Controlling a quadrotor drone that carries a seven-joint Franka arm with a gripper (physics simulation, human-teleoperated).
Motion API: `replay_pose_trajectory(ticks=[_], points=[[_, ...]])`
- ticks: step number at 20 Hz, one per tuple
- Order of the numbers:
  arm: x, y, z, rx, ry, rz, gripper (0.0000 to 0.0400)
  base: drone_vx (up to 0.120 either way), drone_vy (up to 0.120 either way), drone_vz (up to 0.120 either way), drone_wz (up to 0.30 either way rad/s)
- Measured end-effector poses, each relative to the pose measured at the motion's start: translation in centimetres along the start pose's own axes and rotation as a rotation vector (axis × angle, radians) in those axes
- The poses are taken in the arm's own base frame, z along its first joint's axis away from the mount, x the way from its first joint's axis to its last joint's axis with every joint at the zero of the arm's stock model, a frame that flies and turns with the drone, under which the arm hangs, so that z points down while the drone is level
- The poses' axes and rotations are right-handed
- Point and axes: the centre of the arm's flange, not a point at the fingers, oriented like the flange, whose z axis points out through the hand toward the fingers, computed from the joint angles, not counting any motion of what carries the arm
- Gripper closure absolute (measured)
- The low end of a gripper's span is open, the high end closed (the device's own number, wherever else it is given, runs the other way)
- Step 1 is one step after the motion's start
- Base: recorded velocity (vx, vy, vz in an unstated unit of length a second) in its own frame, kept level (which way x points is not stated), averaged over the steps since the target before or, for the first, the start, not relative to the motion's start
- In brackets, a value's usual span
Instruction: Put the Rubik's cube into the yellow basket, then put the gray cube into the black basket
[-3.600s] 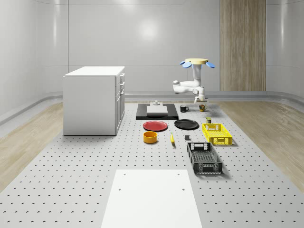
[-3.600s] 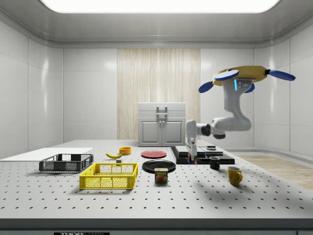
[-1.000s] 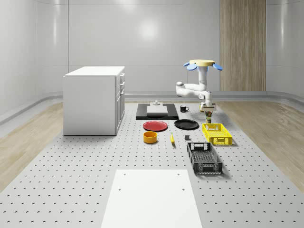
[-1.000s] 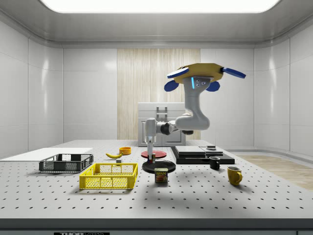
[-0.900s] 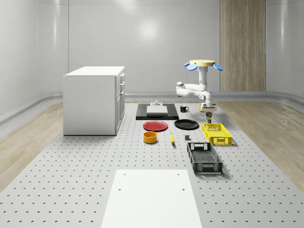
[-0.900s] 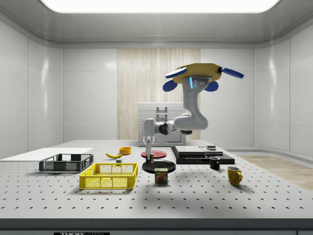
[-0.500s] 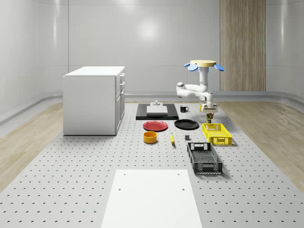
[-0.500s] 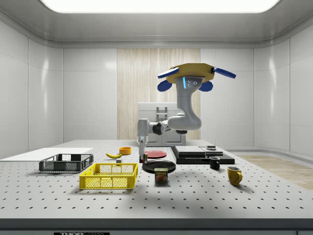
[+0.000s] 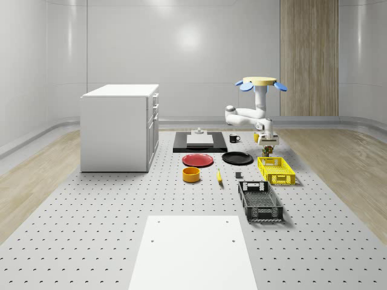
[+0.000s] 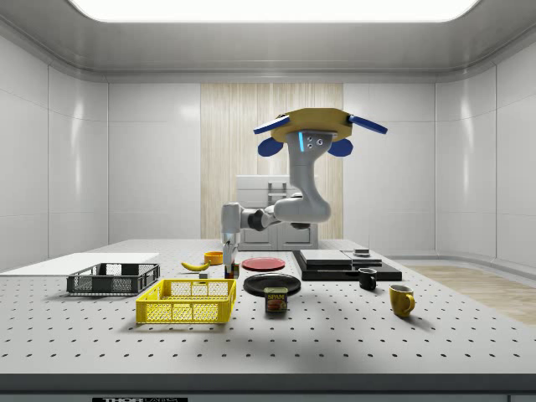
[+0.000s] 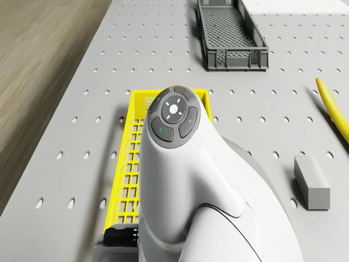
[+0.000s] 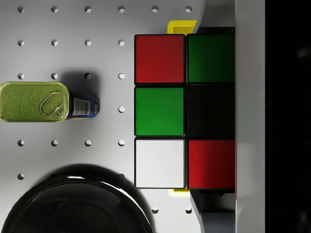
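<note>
The multicoloured plastic Rubik's cube (image 12: 167, 110) sits clamped in the jaws (image 10: 229, 266), which are closed onto its sides as the drone (image 10: 311, 130) hovers above the perforated grey surface (image 10: 335, 335). The yellow plastic lattice basket (image 10: 188, 301) lies just below and slightly beyond the jaws, its near end under the cube, so the release looks close but not yet due.

glossy black plate (image 12: 73, 206), metal tin (image 12: 34, 102)

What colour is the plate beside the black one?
Red plate, clearest in the whole-scene view, beside the black plate.
</note>
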Motion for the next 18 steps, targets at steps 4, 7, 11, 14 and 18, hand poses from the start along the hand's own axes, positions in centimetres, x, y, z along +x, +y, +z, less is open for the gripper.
replay_pose_trajectory(ticks=[4,7,11,14,18], points=[[0.0,0.0,0.0,0.0,0.0,0.0,0.0075,0.12,0.0,0.0,0.0],[0.0,0.0,0.0,0.0,0.0,0.0,0.0075,0.12,0.0,0.0,0.0],[0.0,0.0,0.0,0.0,0.0,0.0,0.0075,0.1,0.0,-0.08,0.0],[0.0,0.0,0.0,0.0,0.0,0.0,0.0075,0.0,0.0,-0.12,0.0],[0.0,0.0,0.24,0.0,0.0,0.0,0.0075,0.0,0.0,-0.08,0.0]])
